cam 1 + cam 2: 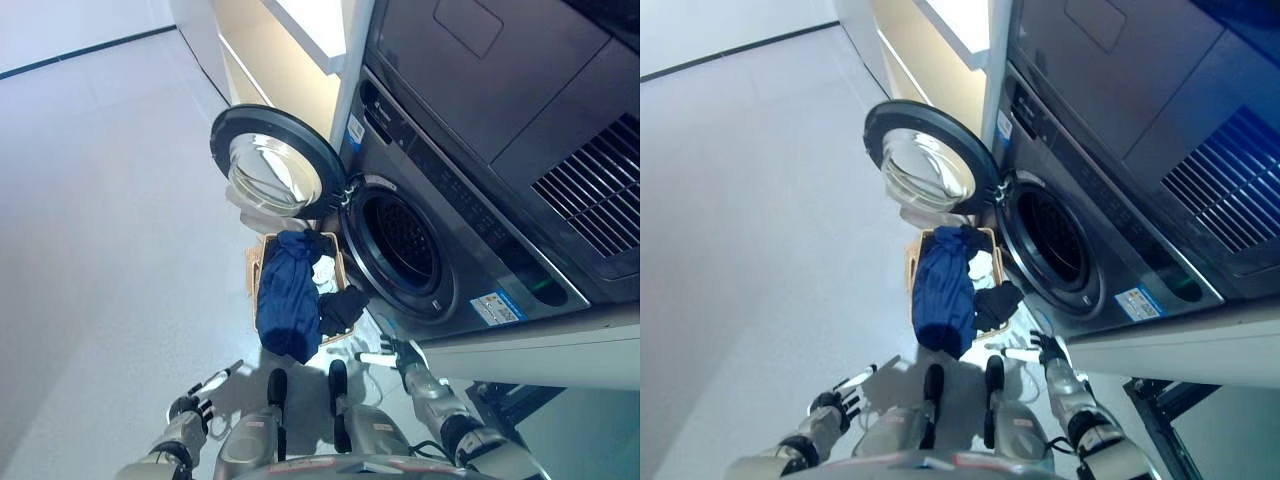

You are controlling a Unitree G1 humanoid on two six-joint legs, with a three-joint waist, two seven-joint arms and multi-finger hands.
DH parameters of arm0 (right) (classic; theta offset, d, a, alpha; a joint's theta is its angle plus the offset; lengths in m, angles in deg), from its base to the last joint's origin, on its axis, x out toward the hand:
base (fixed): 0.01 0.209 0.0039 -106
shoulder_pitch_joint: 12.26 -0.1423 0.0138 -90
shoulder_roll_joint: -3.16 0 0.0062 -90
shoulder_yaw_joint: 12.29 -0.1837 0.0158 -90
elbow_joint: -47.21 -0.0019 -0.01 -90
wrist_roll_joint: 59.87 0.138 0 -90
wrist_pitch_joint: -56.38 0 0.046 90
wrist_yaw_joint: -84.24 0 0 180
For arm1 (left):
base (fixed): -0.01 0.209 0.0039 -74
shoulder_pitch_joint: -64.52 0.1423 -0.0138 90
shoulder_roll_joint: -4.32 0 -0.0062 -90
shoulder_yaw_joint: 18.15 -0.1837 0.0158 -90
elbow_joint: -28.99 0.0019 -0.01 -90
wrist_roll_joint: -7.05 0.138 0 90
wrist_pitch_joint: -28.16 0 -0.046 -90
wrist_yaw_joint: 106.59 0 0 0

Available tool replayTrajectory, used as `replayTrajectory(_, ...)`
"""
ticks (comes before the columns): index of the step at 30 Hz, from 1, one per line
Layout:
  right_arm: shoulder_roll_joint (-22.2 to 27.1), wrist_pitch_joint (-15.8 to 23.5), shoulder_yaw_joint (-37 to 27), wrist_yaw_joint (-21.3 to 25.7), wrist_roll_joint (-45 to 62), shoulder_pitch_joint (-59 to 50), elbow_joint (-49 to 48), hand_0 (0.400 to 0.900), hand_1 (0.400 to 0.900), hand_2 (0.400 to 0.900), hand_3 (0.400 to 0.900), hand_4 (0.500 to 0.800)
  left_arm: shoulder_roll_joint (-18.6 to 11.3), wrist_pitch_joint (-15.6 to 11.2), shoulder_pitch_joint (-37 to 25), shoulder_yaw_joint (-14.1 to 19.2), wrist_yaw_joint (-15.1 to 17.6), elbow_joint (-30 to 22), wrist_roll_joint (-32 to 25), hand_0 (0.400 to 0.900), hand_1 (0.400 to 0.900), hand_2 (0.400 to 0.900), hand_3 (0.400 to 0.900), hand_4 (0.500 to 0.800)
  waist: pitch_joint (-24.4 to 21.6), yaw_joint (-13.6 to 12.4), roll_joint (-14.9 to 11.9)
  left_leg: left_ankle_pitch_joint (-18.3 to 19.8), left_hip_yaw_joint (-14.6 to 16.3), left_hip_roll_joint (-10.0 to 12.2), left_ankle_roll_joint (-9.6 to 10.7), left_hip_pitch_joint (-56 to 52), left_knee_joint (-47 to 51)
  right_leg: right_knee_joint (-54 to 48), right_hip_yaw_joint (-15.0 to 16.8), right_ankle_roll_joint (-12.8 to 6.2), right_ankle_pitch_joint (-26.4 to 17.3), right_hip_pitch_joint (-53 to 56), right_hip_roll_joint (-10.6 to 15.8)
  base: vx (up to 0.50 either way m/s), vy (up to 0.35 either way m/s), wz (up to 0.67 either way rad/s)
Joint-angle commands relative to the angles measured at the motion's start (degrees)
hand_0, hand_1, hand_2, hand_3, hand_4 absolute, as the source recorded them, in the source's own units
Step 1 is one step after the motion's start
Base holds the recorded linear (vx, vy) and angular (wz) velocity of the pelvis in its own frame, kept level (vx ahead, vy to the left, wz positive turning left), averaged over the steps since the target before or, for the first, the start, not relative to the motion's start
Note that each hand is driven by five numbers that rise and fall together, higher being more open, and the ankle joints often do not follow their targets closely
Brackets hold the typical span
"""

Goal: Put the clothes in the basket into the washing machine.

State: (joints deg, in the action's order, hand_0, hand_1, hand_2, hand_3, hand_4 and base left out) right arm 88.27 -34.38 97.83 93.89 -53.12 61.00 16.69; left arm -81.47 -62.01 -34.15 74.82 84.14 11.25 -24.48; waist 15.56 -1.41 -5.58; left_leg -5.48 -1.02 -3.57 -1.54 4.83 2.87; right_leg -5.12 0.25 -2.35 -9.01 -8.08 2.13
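A wooden-coloured basket stands on the floor before the dark grey washing machine. A blue garment hangs over its near rim, with a black cloth and a white cloth beside it. The machine's round door stands open to the left and the drum shows no clothes. My left hand is low at the lower left, open and empty. My right hand is open and empty, just right of the basket, below the drum opening.
A second dark appliance sits stacked above the washing machine. A pale cabinet stands beyond the open door. Light grey floor stretches to the left.
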Motion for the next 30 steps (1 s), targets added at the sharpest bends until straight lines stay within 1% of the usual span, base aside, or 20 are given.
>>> replayTrajectory(1,4.9,2.0,3.1,3.0,-7.4,-9.4,-5.6,0.900,0.900,0.900,0.900,0.800,-0.3,-2.7,-3.5,-2.5,2.3,-0.7,-1.5,0.900,0.900,0.900,0.900,0.800,2.7,-0.3,3.3,6.2,-0.9,0.3,1.1,2.0,-4.5,6.4,0.0,-3.42,7.3,-0.7,-0.8,-0.01,-0.103,0.08)
replayTrajectory(4,4.3,1.8,5.6,2.7,-8.4,-13.4,-4.3,0.900,0.900,0.900,0.900,0.800,-0.1,-3.3,-4.6,-3.2,2.5,-1.6,-2.7,0.900,0.900,0.900,0.900,0.800,2.7,-0.7,4.5,5.2,-1.3,0.4,1.4,3.4,-3.9,6.3,-0.4,-3.13,7.2,-2.1,-0.8,0.01,-0.074,0.05)
replayTrajectory(7,3.8,1.9,8.8,2.6,-10.9,-17.3,-5.0,0.900,0.900,0.900,0.900,0.800,0.0,-3.7,-5.4,-3.8,2.5,-2.0,-3.7,0.900,0.900,0.900,0.900,0.800,3.4,-1.0,5.6,4.6,-1.6,0.5,1.7,4.3,-3.5,6.7,-0.3,-3.02,7.3,-3.2,-0.8,0.01,-0.052,0.03)
replayTrajectory(11,2.7,2.0,11.1,3.1,-12.6,-20.8,-3.5,0.900,0.900,0.900,0.900,0.800,0.7,-4.4,-6.5,-4.7,2.8,-2.3,-5.2,0.900,0.900,0.900,0.900,0.800,4.5,-1.4,6.7,4.1,-2.0,0.4,1.8,5.6,-3.6,8.1,-0.3,-2.77,7.7,-5.0,-0.8,-0.01,-0.029,0.06)
replayTrajectory(15,1.2,1.6,13.1,3.9,-14.8,-23.6,-1.6,0.900,0.900,0.900,0.900,0.800,1.0,-4.7,-7.7,-5.8,3.0,-2.2,-6.2,0.900,0.900,0.900,0.900,0.800,6.1,-1.6,7.2,3.9,-2.2,0.4,1.8,7.0,-3.9,9.5,-0.3,-2.71,8.1,-6.8,-0.9,-0.02,-0.023,0.05)
replayTrajectory(19,1.7,1.1,13.7,9.5,-19.2,-26.5,2.0,0.900,0.900,0.900,0.900,0.800,1.4,-6.1,-10.0,-7.8,4.6,-3.5,-7.1,0.900,0.900,0.900,0.900,0.800,8.5,-1.7,7.9,3.9,-2.3,0.2,2.0,10.6,-6.1,12.1,-0.4,-2.65,8.4,-10.3,-0.8,-0.08,-0.021,0.07)
replayTrajectory(21,2.2,0.2,13.2,13.8,-22.0,-28.0,4.1,0.900,0.900,0.900,0.900,0.800,1.7,-7.0,-11.4,-8.9,5.7,-4.6,-7.6,0.900,0.900,0.900,0.900,0.800,9.7,-1.8,8.5,4.0,-2.3,-0.1,2.0,12.9,-7.8,13.9,-0.6,-2.60,8.6,-12.9,-0.8,-0.06,-0.012,0.02)
replayTrajectory(23,2.7,-0.2,13.4,15.4,-23.5,-29.1,5.3,0.900,0.900,0.900,0.900,0.800,2.0,-7.9,-12.8,-9.7,6.4,-5.4,-8.1,0.900,0.900,0.900,0.900,0.800,10.6,-1.8,9.0,4.1,-2.3,-0.4,2.0,15.1,-9.4,15.4,-0.7,-2.54,8.9,-15.2,-0.7,-0.07,-0.009,0.03)
replayTrajectory(24,3.4,-0.4,13.4,16.8,-24.4,-30.1,5.7,0.900,0.900,0.900,0.900,0.800,1.9,-8.5,-13.5,-9.9,6.7,-6.3,-8.6,0.900,0.900,0.900,0.900,0.800,11.3,-1.8,9.3,4.3,-2.3,-0.7,2.1,16.7,-10.7,16.7,-0.8,-2.51,9.1,-16.8,-0.6,-0.08,-0.017,0.08)
replayTrajectory(28,6.4,-1.1,14.1,20.2,-27.4,-33.0,6.2,0.900,0.900,0.900,0.900,0.800,1.8,-10.0,-15.3,-10.9,7.2,-9.2,-10.4,0.900,0.900,0.900,0.900,0.800,12.5,-2.0,10.4,5.0,-2.3,-1.4,2.2,23.6,-15.9,21.9,-0.9,-2.33,10.0,-23.9,-0.1,-0.09,-0.024,0.12)
replayTrajectory(30,8.1,-1.4,14.8,22.1,-29.0,-34.6,6.0,0.900,0.900,0.900,0.900,0.800,1.3,-10.8,-15.9,-11.5,7.3,-11.7,-11.1,0.900,0.900,0.900,0.900,0.800,12.8,-2.2,11.0,5.6,-2.7,-1.8,2.2,27.8,-19.1,24.9,-0.8,-2.18,10.7,-27.7,0.0,-0.08,-0.034,0.13)
